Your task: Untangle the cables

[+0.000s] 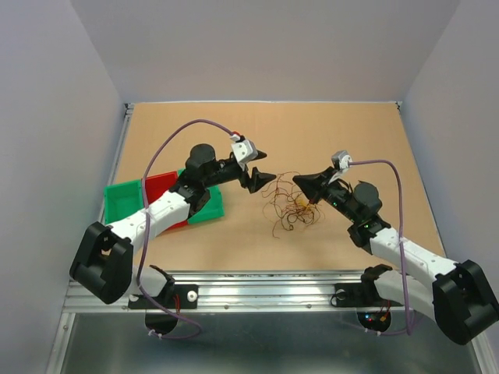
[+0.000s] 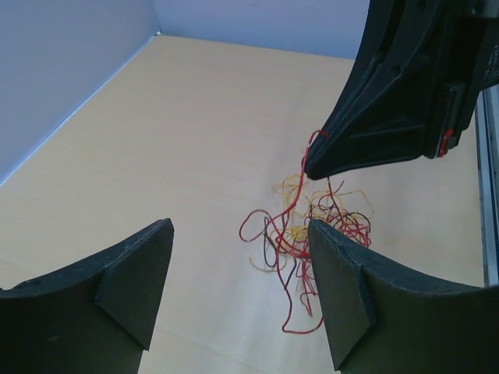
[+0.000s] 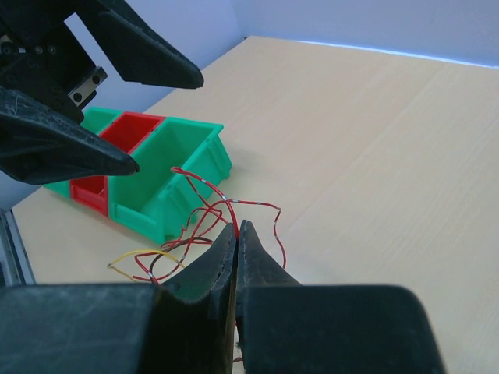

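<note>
Tan table point(image 1: 351, 132) bears loosely curled red-yellow cables point(image 1: 290, 204).

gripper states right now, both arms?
Left gripper: open, holding nothing.
Right gripper: closed on a red wire from the tangle.

Saw left hand point(image 2: 240, 227) spread wide over desk point(image 2: 195, 117). Saw right hand point(image 2: 314, 165) tip clamped on red strand of cables point(image 2: 296, 234), tangle lying on desk between both hands.
</note>
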`<state>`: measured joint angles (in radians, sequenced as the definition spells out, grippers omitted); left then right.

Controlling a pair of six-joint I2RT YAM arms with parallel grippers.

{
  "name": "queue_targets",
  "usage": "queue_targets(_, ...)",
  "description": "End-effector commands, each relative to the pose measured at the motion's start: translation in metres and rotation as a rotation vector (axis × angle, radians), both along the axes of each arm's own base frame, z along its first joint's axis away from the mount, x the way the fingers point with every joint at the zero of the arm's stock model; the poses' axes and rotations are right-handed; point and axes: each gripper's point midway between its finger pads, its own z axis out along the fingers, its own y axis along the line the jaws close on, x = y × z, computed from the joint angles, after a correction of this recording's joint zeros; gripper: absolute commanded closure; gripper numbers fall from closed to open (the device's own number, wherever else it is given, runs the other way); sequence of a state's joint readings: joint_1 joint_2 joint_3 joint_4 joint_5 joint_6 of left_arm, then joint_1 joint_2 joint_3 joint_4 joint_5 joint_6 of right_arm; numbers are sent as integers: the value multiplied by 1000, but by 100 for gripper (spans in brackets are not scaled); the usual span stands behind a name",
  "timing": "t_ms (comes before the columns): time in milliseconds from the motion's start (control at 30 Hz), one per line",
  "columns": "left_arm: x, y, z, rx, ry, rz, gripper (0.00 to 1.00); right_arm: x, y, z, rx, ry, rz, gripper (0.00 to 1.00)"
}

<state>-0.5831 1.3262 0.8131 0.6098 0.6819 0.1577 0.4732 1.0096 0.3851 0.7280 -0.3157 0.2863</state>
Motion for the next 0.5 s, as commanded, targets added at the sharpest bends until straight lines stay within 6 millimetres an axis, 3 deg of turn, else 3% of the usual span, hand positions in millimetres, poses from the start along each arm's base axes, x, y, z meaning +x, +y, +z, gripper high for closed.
queue_targets(0, -4, -16, 41, -76, -85, -41, 20, -3, 13, 52, 79, -121, 64, 99)
queue_targets(200, -6, -37, 25, -40, -81, -66, 23, -4, 15, 51, 80, -120, 74, 100)
queue_targets(333, 1, -44, 13, 7, -116, 12, 29, -5, 14, 51, 81, -122, 71, 100)
queue_targets(467, 16, -45, 7, 26, -115, 117, 48, -6, 14, 54, 86, -129, 71, 100)
